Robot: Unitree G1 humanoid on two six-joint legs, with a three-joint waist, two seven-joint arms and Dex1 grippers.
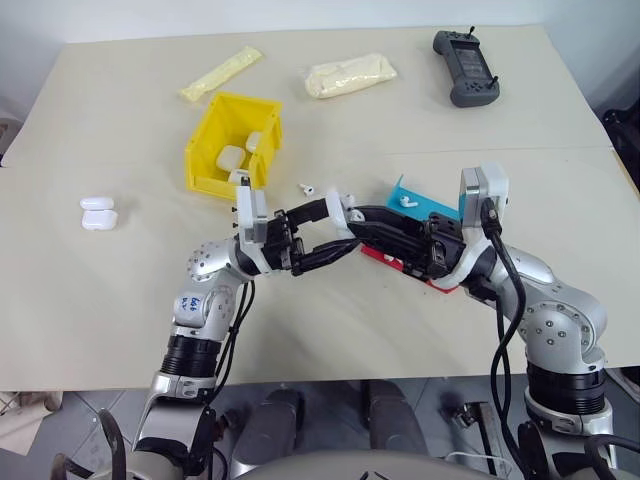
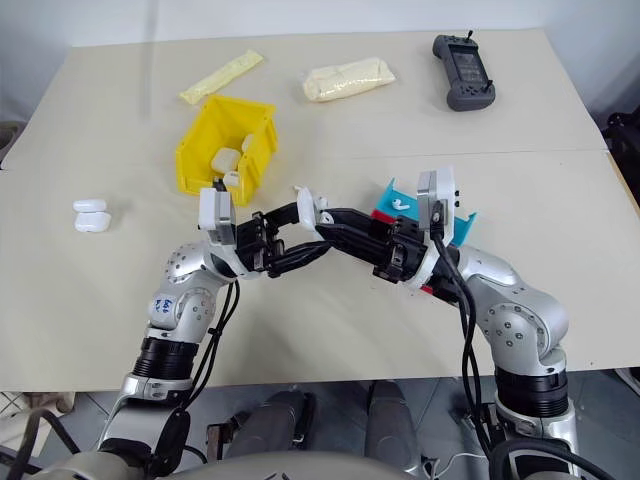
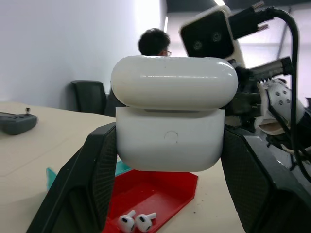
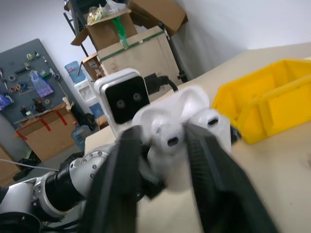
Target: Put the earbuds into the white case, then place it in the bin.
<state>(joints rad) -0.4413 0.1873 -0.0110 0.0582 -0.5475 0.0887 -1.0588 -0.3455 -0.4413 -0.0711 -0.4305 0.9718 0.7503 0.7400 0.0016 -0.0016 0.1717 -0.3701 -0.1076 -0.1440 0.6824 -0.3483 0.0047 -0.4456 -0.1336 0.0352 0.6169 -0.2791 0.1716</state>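
Observation:
My left gripper (image 1: 340, 228) is shut on the white case (image 3: 170, 141) and holds it above the table's middle. In the right wrist view the case's lid stands up and two earbuds (image 4: 170, 138) sit in its wells. My right gripper (image 1: 362, 222) meets the case from the other side, open, one finger on each side of the nearer earbud. A loose earbud (image 1: 306, 188) lies on the table. Another (image 1: 405, 200) lies in the tray's blue part, and two more (image 3: 136, 222) in its red part. The yellow bin (image 1: 215, 130) stands behind, with white cases (image 1: 232, 157) in it.
The red and blue tray (image 1: 385, 258) sits under my right arm. An open white case lies at the far left. Two cream pouches (image 1: 350, 75) and a dark controller (image 1: 465, 67) lie along the back. A person (image 3: 154, 43) sits beyond the table.

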